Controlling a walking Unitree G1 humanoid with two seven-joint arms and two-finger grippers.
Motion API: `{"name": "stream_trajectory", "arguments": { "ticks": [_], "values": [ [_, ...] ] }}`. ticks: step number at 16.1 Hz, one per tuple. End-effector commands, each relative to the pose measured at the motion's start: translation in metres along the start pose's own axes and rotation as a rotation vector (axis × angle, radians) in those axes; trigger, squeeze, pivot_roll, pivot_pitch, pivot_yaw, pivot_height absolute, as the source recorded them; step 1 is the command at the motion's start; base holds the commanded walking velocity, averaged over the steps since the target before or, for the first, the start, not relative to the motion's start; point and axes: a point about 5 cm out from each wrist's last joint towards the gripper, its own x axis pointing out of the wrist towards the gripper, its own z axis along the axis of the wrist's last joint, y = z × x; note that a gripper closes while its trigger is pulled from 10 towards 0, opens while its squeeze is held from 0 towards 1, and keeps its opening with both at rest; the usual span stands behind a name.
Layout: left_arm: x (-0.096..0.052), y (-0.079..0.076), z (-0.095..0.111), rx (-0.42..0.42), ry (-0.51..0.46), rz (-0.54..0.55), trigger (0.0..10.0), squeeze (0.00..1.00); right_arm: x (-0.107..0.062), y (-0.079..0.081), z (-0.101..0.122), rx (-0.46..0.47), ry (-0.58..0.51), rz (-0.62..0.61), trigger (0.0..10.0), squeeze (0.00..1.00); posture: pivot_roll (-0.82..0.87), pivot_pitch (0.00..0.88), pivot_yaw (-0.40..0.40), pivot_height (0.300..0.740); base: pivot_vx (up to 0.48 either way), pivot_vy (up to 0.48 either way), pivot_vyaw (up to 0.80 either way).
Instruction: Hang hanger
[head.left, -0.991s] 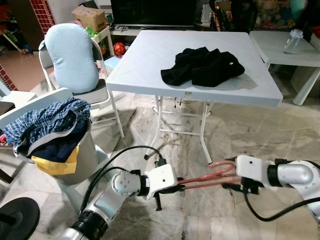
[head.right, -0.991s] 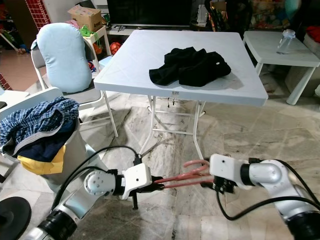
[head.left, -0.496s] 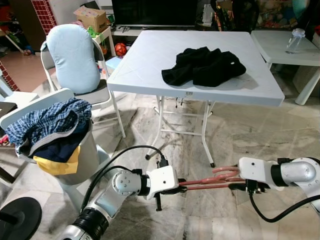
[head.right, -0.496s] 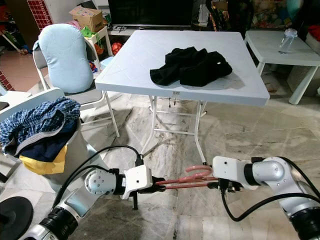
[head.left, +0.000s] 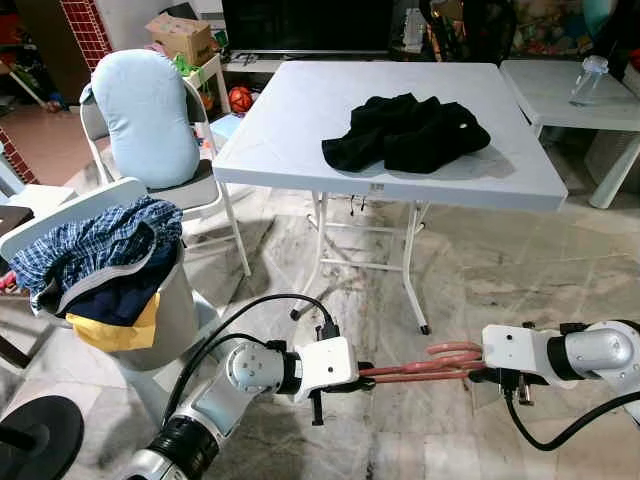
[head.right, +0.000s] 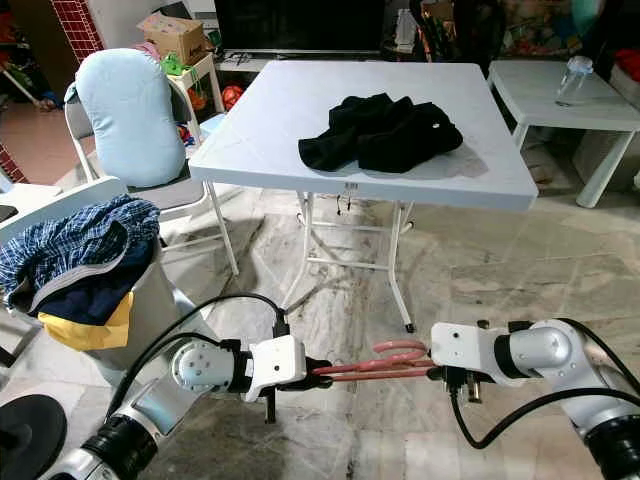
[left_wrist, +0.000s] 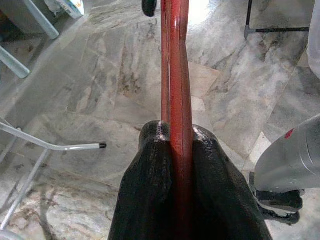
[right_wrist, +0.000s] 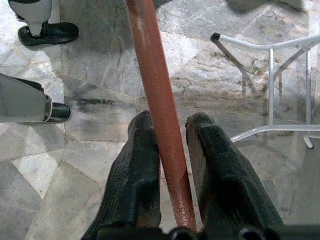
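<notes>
left claw (left_wrist: 177, 145) gripping red hanger (left_wrist: 173, 75), marble floor (left_wrist: 90, 85)

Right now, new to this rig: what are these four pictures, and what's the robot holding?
It is a walking humanoid with two silver arms ending in two-fingered black jaws. The two wide pictures come from its head camera, looking down and forward. The two close-ups come from cameras on its wrists, looking along the fingers.

Both arms hold one reddish hanger low over the marble floor. The left gripper is clamped tight on it; the right gripper has it between its fingers, with a small gap on one side.

Ahead stands a white folding table with a black garment on it. To the left, a bin is piled with clothes.
</notes>
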Motion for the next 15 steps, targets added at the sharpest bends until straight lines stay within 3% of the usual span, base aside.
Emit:
{"name": "stream_trajectory", "arguments": {
  "ticks": [1, 11, 12, 15],
  "values": [
    [-0.002, 0.003, 0.0, 0.026, 0.015, -0.015, 10.0, 0.0, -0.006, -0.006, 0.0, -0.021, 0.017, -0.003, 0.0, 0.0, -0.04, 0.0, 0.051, 0.74, 0.0, 0.0, 0.0],
    [-0.005, 0.01, -0.003, 0.033, 0.029, 0.015, 10.0, 0.01, -0.007, -0.007, -0.008, -0.01, 0.036, -0.007, 0.0, 0.0, -0.03, 0.0, 0.047, 0.74, 0.0, 0.0, 0.0],
    [-0.006, 0.012, -0.002, 0.021, 0.017, 0.048, 10.0, 1.0, -0.007, -0.008, -0.007, -0.011, 0.035, -0.008, 0.0, 0.0, -0.03, 0.0, 0.047, 0.74, 0.0, 0.0, 0.0],
    [-0.008, 0.019, 0.004, 0.028, -0.021, 0.125, 10.0, 1.0, -0.003, -0.013, -0.007, -0.03, 0.055, -0.062, 0.0, 0.0, -0.03, 0.0, 0.045, 0.74, 0.0, 0.0, 0.0]
  ]
}}
